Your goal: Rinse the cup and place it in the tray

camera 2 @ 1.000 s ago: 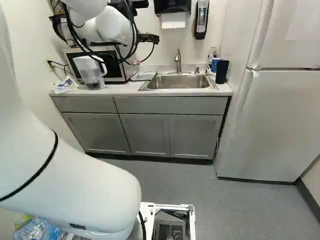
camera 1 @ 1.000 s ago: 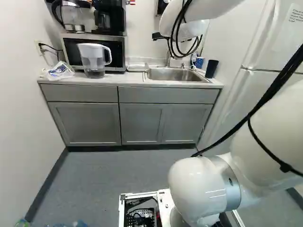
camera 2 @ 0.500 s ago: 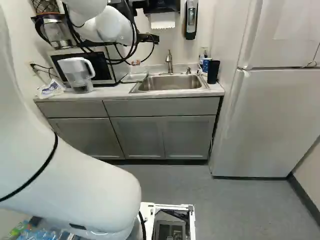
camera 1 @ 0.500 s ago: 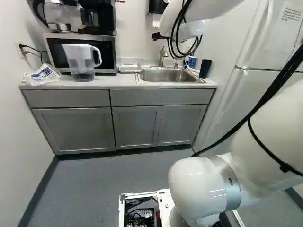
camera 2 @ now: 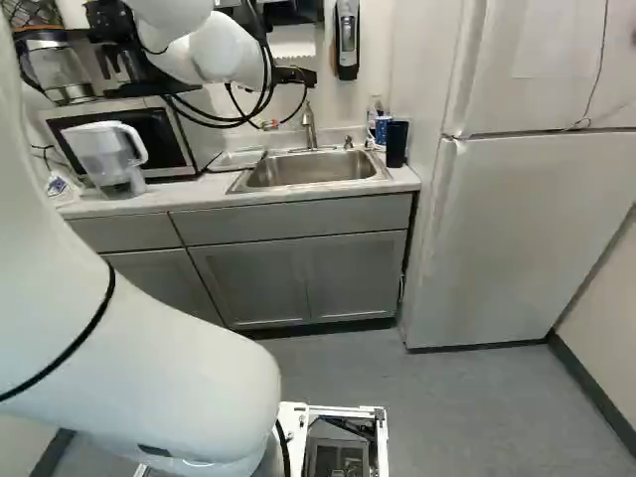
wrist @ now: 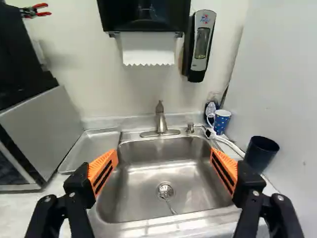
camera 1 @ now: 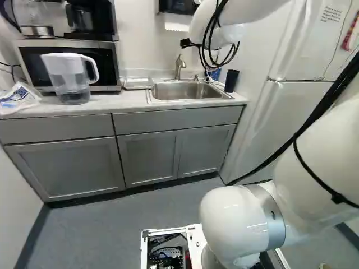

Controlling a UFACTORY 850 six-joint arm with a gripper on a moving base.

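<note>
Black parts of my gripper (camera 2: 298, 77) show beside the wrist in the right base view, fingertips hidden. In the wrist view my gripper (wrist: 164, 171) stands open above the sink (wrist: 163, 191), nothing between its orange pads. A dark, empty-looking cup (wrist: 261, 152) stands upright on the counter, just outside one finger. Farther ahead, by the sink's back corner, is a blue cup with white dots (wrist: 222, 119). The shallow tray (wrist: 93, 148) lies on the sink's other side, against the microwave.
The faucet (wrist: 161, 119) rises behind the basin. A microwave (camera 1: 104, 61), a pitcher (camera 1: 68, 78) and a plastic bag (camera 1: 17, 100) stand along the counter (camera 1: 126, 102). The fridge (camera 2: 527, 238) closes off one side. A soap dispenser (wrist: 200, 44) hangs beside the paper-towel dispenser (wrist: 143, 15).
The base has moved nearer the counter and turned rightward; cabinets and fridge have slid left in both base views. My arm holds the same pose against its lowest joint.
</note>
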